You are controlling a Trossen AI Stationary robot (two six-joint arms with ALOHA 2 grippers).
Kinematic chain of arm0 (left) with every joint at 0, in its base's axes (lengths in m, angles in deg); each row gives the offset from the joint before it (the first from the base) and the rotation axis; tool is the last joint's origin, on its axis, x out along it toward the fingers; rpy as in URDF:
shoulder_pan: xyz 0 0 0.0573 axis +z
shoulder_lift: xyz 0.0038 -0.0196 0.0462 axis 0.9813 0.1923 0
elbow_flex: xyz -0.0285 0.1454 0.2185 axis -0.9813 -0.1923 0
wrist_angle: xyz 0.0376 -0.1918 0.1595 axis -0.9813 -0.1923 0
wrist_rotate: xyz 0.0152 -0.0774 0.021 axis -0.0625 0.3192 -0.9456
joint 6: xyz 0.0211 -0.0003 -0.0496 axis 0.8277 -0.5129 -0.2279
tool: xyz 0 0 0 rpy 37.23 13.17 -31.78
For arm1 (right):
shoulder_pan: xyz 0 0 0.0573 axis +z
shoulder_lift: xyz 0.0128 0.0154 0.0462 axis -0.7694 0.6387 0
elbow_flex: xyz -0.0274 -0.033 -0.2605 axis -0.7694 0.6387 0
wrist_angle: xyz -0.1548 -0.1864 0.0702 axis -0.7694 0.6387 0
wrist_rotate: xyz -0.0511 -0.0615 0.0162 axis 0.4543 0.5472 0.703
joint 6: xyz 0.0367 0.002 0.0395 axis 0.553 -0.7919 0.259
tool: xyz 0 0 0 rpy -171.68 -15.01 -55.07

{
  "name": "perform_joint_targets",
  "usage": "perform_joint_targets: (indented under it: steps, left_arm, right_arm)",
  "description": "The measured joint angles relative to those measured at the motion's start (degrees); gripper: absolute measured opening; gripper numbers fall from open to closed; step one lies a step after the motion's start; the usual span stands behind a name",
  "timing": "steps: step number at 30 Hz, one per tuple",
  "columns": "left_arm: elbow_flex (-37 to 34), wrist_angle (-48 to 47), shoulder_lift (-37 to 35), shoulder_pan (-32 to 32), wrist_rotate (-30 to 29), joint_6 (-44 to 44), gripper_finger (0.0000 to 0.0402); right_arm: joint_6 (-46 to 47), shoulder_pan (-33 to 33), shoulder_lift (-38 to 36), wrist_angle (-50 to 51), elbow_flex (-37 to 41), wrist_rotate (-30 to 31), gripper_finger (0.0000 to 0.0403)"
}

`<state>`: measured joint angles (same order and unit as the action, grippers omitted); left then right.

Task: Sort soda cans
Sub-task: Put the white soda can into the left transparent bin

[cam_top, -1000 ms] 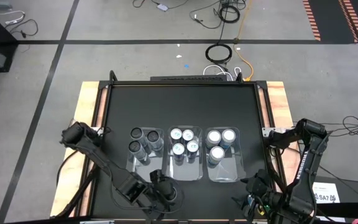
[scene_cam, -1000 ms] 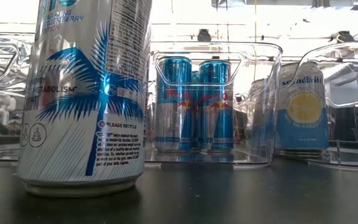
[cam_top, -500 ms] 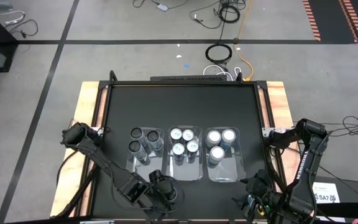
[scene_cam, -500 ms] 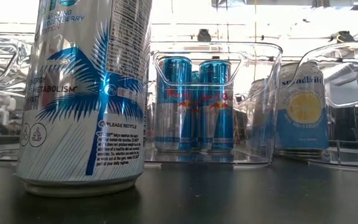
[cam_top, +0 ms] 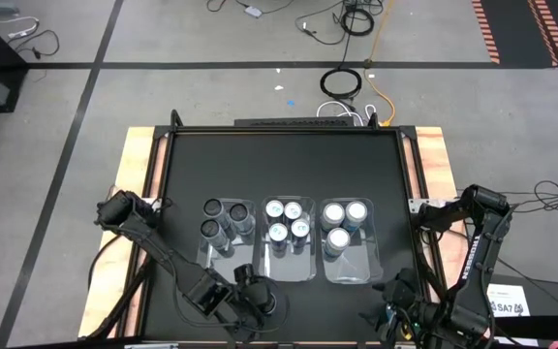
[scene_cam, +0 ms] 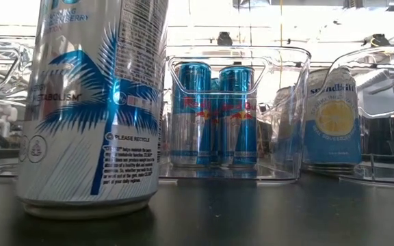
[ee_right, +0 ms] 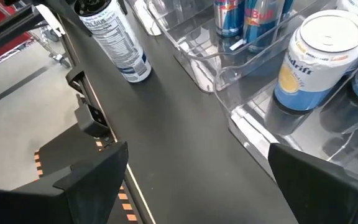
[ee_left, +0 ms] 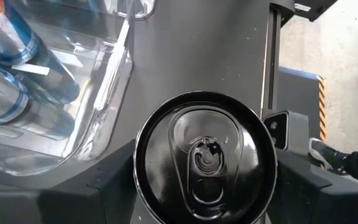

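Now, from up high, see a black worktop [cam_top: 289,165] with three clear bins side by side. Find dark cans [cam_top: 223,218] in the left bin [cam_top: 229,254], blue cans [cam_top: 287,221] in the middle bin [cam_top: 291,267], white-topped cans [cam_top: 345,221] in the right bin [cam_top: 349,269]. Spot the tall can [cam_top: 264,303] standing alone near the front edge, just in front of the left and middle bins, with the left jaws around it. Find the right jaws parked at the front right corner, well apart from it.

From low down, see the tall can close up, silver with a blue palm tree, standing on the worktop, maybe leaning a tiny bit. No jaws to see here.

From the left wrist, look down on its dark round top. See a dark finger [ee_left: 114,180] on each side, pressing the can as far as can be told, so holding it.

From the right wrist, see the jaws wide, with nothing in between.

Watch out: could tip or slip if lifted too fast, being tall, thin and smooth. Could bump a bin wall or the cans already inside and knock them over. Could land in the wrong bin too: dark top, but silver and blue sides.
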<state>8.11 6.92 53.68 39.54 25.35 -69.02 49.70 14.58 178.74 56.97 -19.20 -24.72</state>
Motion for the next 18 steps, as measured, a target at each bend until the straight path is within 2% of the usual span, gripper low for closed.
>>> perform_joint_targets:
  steps: [11,18]
  left_arm:
    - [0.1,1.3,-0.1,1.2,2.2,-2.1,0.0279]
    - [5.7,0.0,-0.2,1.7,4.9,-0.4,0.0281]
  right_arm:
    - [0.0,-0.1,0.0,-0.8,0.0,0.0,0.0381]
    - [-1.2,-1.0,0.0,-0.8,0.0,0.0,0.0381]
